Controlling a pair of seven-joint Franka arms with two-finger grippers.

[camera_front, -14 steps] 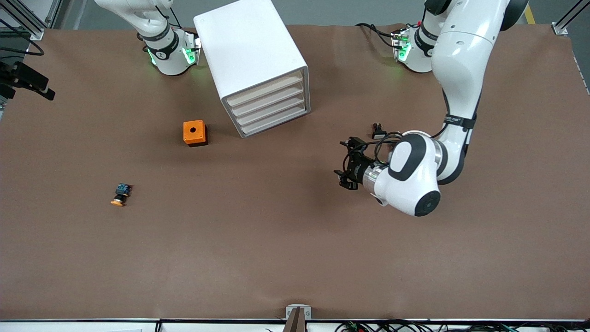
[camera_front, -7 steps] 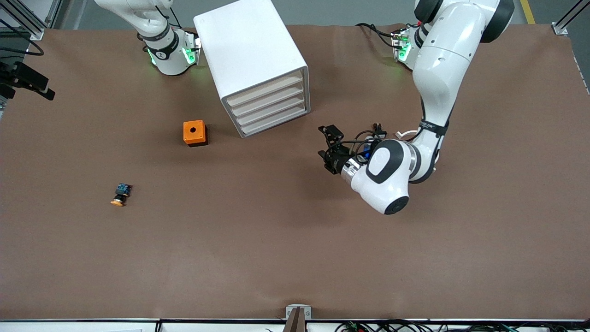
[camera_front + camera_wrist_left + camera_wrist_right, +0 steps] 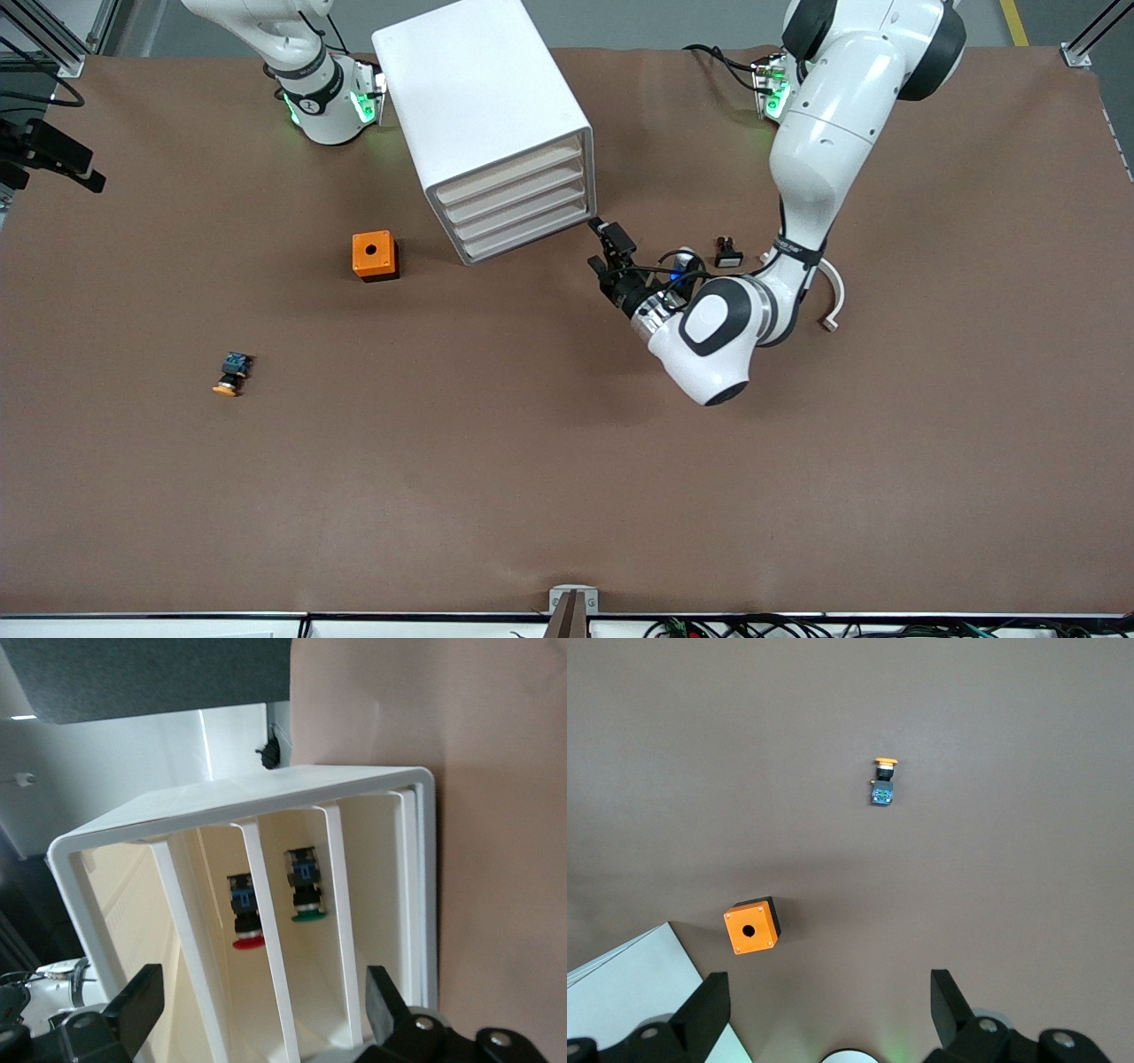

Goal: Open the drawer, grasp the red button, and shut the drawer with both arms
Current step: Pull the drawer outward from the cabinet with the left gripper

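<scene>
Going across the front view from the right arm's end: the yellow-capped button (image 3: 230, 373) lies alone on the counter (image 3: 496, 496), the orange cube (image 3: 374, 255) farther from the camera, with the right tool (image 3: 824, 1010) high over them, wide open and empty; that arm waits.

Next stands the cabinet (image 3: 483, 115), all four drawers shut, the top drawer (image 3: 509, 175) included. The left wrist view looks into those fronts, and the red button (image 3: 245, 914) shows through them, in one of the drawers, beside a green-capped one (image 3: 306, 895); which drawer I cannot tell.

The change is the left tool (image 3: 611, 257): over the last second it has swung in from open counter to just beside the cabinet's lower front corner. It is spread wide and holds nothing. My read is that it is lining up for the pull; the opening has not begun.

A small black part (image 3: 727, 252) lies near the left arm.
</scene>
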